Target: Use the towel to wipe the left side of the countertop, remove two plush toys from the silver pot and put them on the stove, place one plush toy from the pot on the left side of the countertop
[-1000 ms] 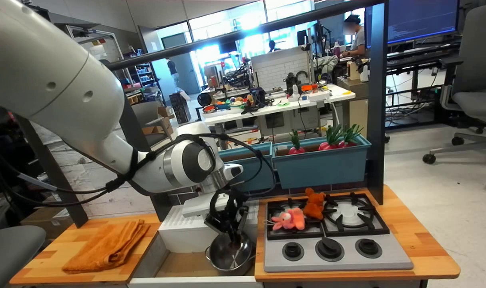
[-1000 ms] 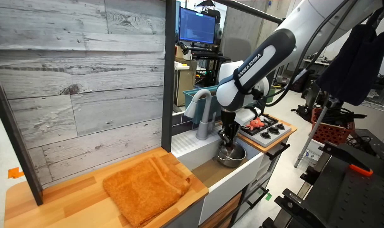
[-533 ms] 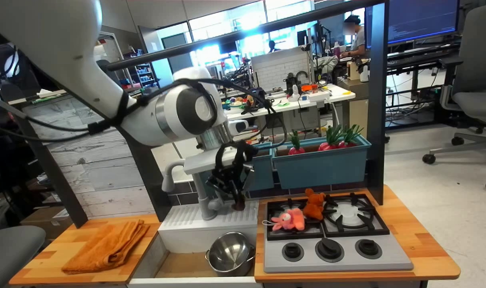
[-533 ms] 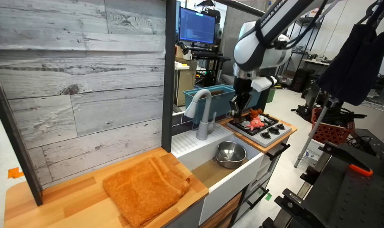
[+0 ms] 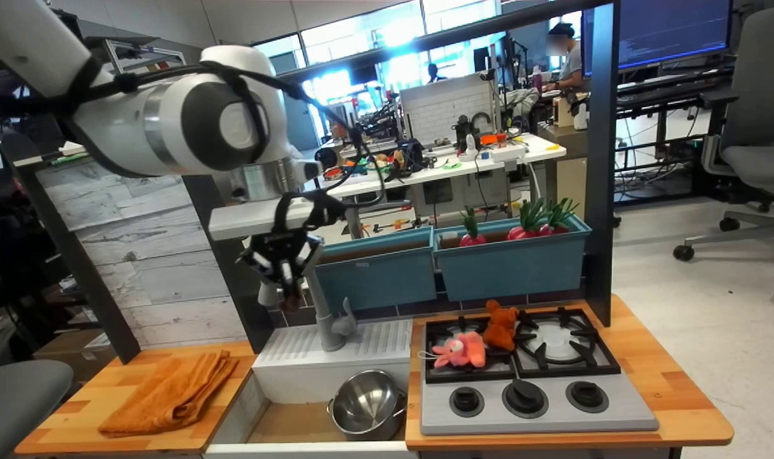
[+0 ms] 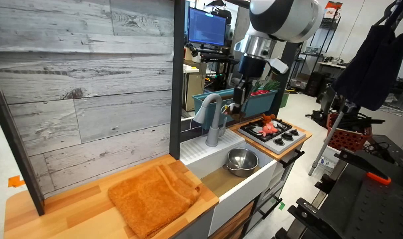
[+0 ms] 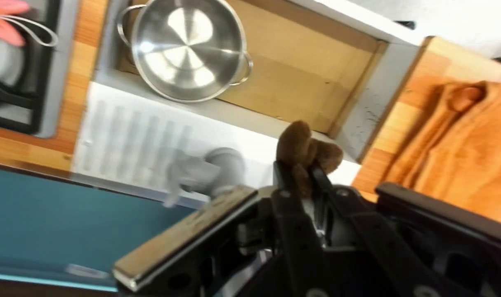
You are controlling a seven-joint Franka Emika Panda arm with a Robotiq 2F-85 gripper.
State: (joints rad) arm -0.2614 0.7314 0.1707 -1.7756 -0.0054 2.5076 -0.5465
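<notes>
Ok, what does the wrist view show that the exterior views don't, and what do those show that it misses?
Only the wrist view clearly shows the brown plush toy pinched between the fingers; from outside, that grip is hard to make out.

Only the exterior views show the red-orange plush toy, the stove knobs and the leafy red vegetables.

All share the silver pot, the orange towel, the grey faucet and the pink plush toy, cut off in the wrist view.
</notes>
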